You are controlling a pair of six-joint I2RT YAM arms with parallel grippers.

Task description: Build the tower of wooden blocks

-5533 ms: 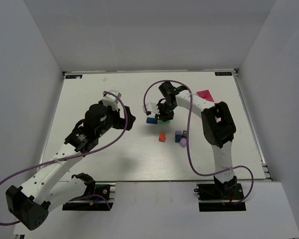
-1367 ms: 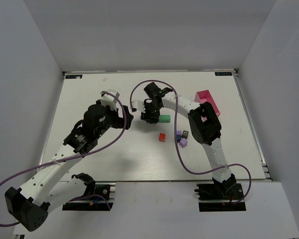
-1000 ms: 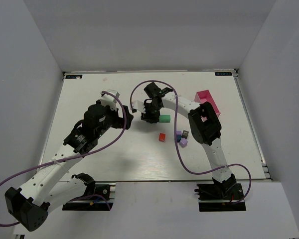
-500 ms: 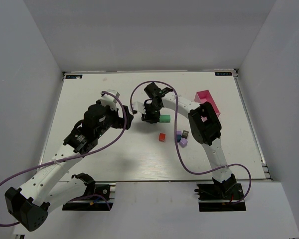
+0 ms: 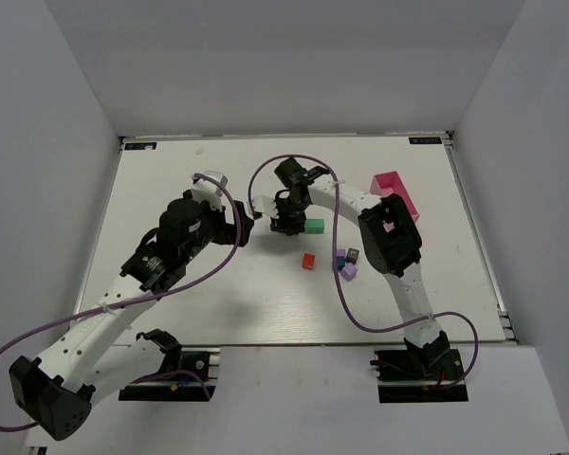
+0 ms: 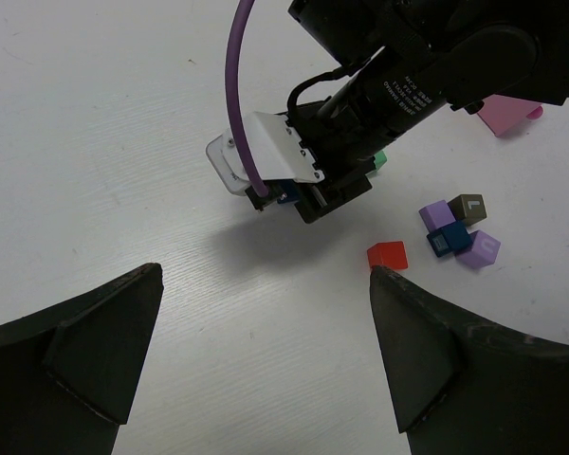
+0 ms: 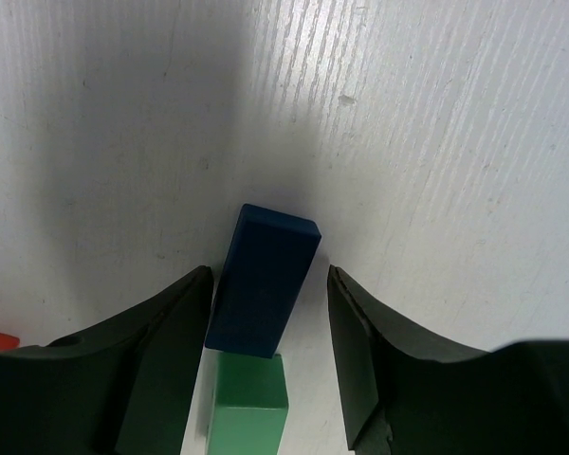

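My right gripper [image 7: 268, 274] is open and low over the table, its jaws on either side of a dark blue block [image 7: 263, 282] that lies flat. The left jaw is close against it and a gap shows on the right. A green block [image 7: 249, 406] lies end to end with the blue one and shows beside the gripper from above [image 5: 314, 226]. A red block [image 5: 308, 261] and a cluster of lilac, purple, blue and dark blocks [image 5: 344, 262] lie nearer. My left gripper [image 6: 264, 275] is wide open and empty, hovering left of the red block [image 6: 387, 255].
The pink tray [image 5: 395, 191] stands at the back right, beside the right arm's elbow. The right arm's purple cable [image 5: 337, 237] loops over the cluster of blocks. The left gripper [image 5: 243, 227] sits close to the right gripper [image 5: 286, 221].
Since 5.5 s ago the right gripper has moved left off the green block and over the blue one. In the last second it has barely moved. The left arm has held still.
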